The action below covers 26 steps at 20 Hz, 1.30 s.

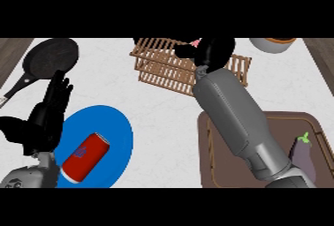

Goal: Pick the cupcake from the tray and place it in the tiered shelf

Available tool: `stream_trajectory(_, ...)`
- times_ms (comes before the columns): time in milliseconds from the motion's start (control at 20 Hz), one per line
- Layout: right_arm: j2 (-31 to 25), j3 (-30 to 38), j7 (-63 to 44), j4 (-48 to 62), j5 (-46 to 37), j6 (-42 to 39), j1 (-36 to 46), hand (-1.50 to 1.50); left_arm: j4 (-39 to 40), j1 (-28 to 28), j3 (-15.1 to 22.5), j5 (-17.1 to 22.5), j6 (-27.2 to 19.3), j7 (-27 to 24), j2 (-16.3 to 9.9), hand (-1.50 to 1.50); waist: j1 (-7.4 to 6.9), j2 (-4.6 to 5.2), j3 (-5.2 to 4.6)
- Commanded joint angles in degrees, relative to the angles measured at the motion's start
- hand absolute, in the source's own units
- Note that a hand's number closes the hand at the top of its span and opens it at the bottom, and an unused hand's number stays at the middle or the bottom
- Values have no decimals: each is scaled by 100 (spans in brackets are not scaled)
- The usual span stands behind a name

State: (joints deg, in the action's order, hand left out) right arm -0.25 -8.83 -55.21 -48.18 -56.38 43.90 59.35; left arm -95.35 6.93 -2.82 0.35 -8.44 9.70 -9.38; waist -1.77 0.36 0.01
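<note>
Over the wooden tiered shelf [171, 66] at the back of the counter [163, 114], the right robot hand [210, 50] sits at the end of its long grey forearm, which reaches up across the brown tray [215, 176]. Its black fingers are curled inward around something, and a small patch of pink, likely the cupcake [194, 43], peeks out just at the hand's left edge, above the shelf slats. Whether the cupcake touches the shelf cannot be told, since the hand hides most of it.

The tray lies at the lower right, with a purple eggplant [301, 152] resting along its right side beside the forearm.

At the left edge, the left robot hand [49, 110] rests open, fingers straight and pointing up, holding nothing. Just beside it a blue plate [114, 128] carries a red can [85, 157] lying on its side. A black frying pan [49, 57] sits at the upper left, and a grey bowl [274, 45] at the upper right.
</note>
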Motion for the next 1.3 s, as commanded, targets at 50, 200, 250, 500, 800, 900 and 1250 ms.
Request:
stream_trajectory(50, 24, 62, -347, -290, 16, 707, 333, -150, -203, -244, 31, 36, 92, 24, -5, 0, 56, -40, -2)
stream_trajectory(200, -66, 306, -509, -877, -353, 635, -45, -150, -139, -354, -108, 20, 69, -17, -74, 0, 228, -81, -3)
stream_trajectory(250, -78, 324, -653, -1165, -449, 494, -128, -150, -209, -348, -123, 45, 17, 6, -20, 0, 255, -92, -3)
stream_trajectory(500, -45, 501, -1394, -2418, -1201, 180, -919, -150, -70, -387, -271, 40, -28, -91, -43, 0, 405, -133, -5)
stream_trajectory(800, -44, 628, -1545, -4529, -1420, -803, -2190, -150, -367, -568, -121, -68, -24, 39, -19, 0, 475, -157, 1)
stream_trajectory(900, 23, 310, -1721, -5318, -1427, -1155, -2605, -150, 153, -273, -412, 40, -55, -116, -82, 0, 542, -144, -7)
stream_trajectory(1250, -188, 70, -1540, -7818, -1183, -2201, -4202, -150, -503, -455, -57, -151, -138, 193, 86, 0, 312, -87, -1)
